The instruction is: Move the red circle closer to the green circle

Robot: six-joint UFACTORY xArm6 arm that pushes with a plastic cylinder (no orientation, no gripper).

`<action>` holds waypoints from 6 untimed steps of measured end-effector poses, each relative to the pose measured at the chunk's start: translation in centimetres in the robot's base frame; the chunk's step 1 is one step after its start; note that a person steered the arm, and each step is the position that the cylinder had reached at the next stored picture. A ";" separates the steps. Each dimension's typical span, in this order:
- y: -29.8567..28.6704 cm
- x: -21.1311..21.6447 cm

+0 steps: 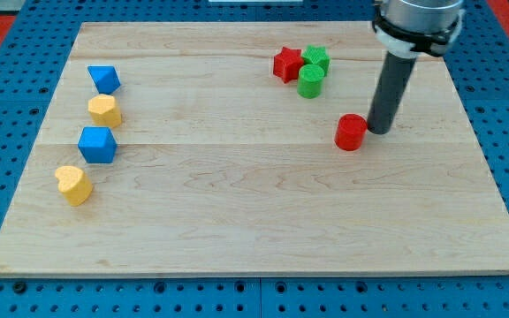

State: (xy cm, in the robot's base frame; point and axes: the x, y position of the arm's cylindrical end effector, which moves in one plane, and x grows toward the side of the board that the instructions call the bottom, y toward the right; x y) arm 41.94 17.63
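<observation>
The red circle (351,132) lies on the wooden board at the view's right of centre. The green circle (310,81) stands up and to the left of it, a short gap away, touching a red star (287,64) and a green star (317,58). My tip (380,130) rests on the board just to the right of the red circle, touching or almost touching its right side. The dark rod rises from there to the arm at the view's top right.
At the view's left stand a blue block (103,79), a yellow block (105,110), a blue block (97,144) and a yellow heart-like block (74,184) in a rough column. The wooden board (237,212) lies on a blue pegboard.
</observation>
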 end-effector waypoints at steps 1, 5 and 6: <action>-1.0 2.5; -6.6 -3.3; -6.7 -5.2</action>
